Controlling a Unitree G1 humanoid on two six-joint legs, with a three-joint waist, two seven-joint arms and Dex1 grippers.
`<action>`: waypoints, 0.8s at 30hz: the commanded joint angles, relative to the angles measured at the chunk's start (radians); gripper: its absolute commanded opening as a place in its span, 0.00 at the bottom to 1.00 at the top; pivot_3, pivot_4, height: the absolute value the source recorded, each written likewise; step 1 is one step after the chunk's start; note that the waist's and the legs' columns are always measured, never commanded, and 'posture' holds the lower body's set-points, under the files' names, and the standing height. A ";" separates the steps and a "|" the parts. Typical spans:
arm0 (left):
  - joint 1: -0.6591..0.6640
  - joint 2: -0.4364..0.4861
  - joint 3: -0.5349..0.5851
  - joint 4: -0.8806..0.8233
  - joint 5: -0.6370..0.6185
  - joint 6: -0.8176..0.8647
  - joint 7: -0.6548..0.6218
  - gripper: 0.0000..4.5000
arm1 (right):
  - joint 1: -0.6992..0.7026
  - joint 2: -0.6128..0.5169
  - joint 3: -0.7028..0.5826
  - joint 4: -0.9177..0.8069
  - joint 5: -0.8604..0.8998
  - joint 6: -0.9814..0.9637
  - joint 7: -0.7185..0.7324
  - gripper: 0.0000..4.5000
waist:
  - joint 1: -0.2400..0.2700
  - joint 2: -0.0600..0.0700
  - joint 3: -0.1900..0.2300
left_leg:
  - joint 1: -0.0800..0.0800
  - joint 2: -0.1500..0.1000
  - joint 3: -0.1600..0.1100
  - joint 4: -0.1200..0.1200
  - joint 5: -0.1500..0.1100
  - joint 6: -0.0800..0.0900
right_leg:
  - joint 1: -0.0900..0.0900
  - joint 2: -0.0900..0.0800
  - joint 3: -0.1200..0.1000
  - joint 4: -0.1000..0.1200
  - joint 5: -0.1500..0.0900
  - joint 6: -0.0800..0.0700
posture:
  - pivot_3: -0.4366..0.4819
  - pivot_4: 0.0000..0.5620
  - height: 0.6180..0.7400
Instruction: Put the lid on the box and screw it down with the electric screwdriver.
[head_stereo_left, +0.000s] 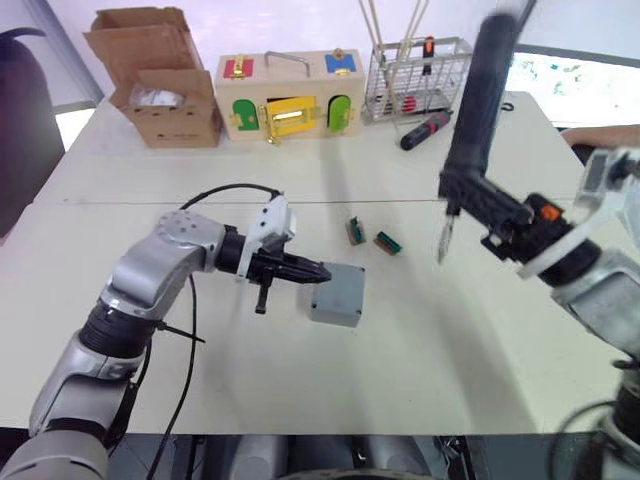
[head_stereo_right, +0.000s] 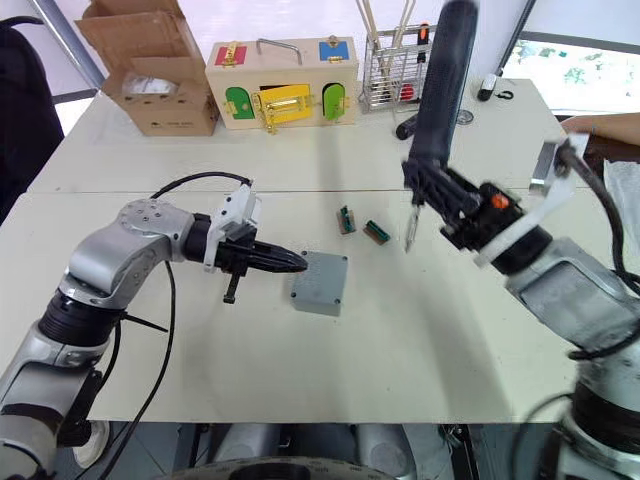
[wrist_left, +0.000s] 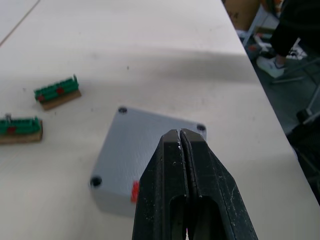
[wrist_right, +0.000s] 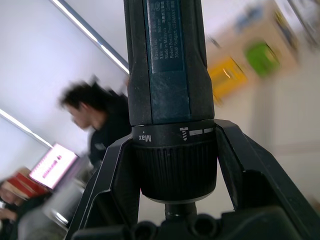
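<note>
The grey box (head_stereo_left: 338, 293) sits mid-table with a small red mark (wrist_left: 135, 190) on its side. The lid (wrist_left: 150, 145) lies flat on top of it, with dark screw holes showing at three corners. My left gripper (head_stereo_left: 318, 271) is shut with nothing between its fingers, its tips at the box's left upper edge, over the lid. My right gripper (head_stereo_right: 450, 200) is shut on the electric screwdriver (head_stereo_left: 480, 100), a thick dark tool held nearly upright. Its thin bit (head_stereo_left: 444, 240) points down, above the table to the right of the box.
Two small green terminal blocks (head_stereo_left: 355, 230) (head_stereo_left: 388, 242) lie between the box and the bit. Along the back stand a cardboard carton (head_stereo_left: 160, 90), a colourful wooden latch box (head_stereo_left: 290, 95) and a wire basket (head_stereo_left: 415, 75), with a red-and-black hand screwdriver (head_stereo_left: 425, 128) beside it. A person (wrist_right: 100, 125) is nearby.
</note>
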 joint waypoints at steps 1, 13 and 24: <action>0.014 0.024 0.008 -0.084 0.001 -0.025 -0.006 0.00 | 0.118 -0.244 -0.140 0.074 0.096 0.137 0.074 0.43 | 0.002 0.000 0.000 | 0.000 0.000 0.000 0.000 0.000 0.000 | 0.000 0.000 0.000 0.000 0.000 0.000 | 0.48 0.27 1.00; 0.064 0.026 -0.009 -0.314 -0.011 -0.014 0.062 0.00 | 0.076 -0.643 0.140 0.450 -0.248 0.423 0.309 0.43 | -0.009 0.000 0.000 | 0.005 0.003 0.003 0.000 -0.001 0.002 | 0.003 0.004 0.002 0.001 0.000 0.000 | 0.48 0.27 1.00; 0.151 0.013 0.009 -0.368 -0.026 0.031 0.202 0.00 | -0.152 -0.540 0.419 0.516 -0.609 0.482 0.536 0.43 | -0.004 0.000 0.000 | 0.003 0.002 0.002 0.000 -0.001 0.002 | 0.002 0.003 0.002 0.000 0.000 0.000 | 0.48 0.27 1.00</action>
